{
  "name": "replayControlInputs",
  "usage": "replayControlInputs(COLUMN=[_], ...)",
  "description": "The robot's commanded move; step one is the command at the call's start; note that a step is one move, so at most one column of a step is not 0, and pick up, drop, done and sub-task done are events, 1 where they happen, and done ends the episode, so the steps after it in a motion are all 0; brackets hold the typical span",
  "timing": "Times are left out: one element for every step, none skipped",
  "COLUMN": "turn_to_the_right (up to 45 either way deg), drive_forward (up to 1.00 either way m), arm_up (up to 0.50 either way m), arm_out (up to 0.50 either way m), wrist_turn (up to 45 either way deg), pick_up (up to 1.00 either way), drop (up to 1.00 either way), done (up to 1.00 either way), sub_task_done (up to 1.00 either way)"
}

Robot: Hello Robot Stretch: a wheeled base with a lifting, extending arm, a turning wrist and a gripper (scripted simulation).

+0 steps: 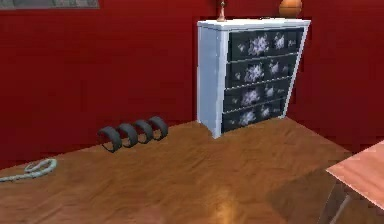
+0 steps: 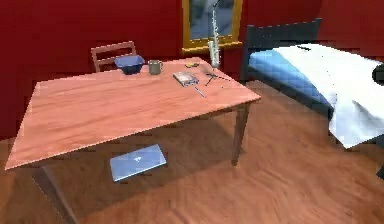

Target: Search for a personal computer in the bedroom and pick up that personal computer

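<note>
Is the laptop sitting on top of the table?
No, the laptop lies flat on the floor, down below the wooden table.

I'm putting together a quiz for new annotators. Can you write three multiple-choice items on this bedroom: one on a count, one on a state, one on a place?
1. How many drawers has the dresser? A two; B four; C six.
2. How do the drawers stand? A all shut; B top one pulled out; C all pulled out.
3. Where is the flat grey laptop-like thing? A on the dresser; B on the floor under the table; C on the tabletop.
Answers: 1 B, four dark fronts are stacked. 2 A, every front sits flush. 3 B, it lies on the floorboards between the table's legs.
</note>
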Motion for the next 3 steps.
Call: replayControlInputs(turn_to_the_right=[0.0, 24.0, 0.0], drive_forward=[0.75, 0.0, 0.7], arm_up=[0.0, 0.0, 0.0], arm_out=[0.0, 0.0, 0.0], wrist_turn=[0.0, 0.0, 0.0], pick_up=[0.0, 0.0, 0.0], drop=[0.0, 0.0, 0.0], done=[0.0, 0.0, 0.0], sub_task_done=[0.0, 0.0, 0.0])
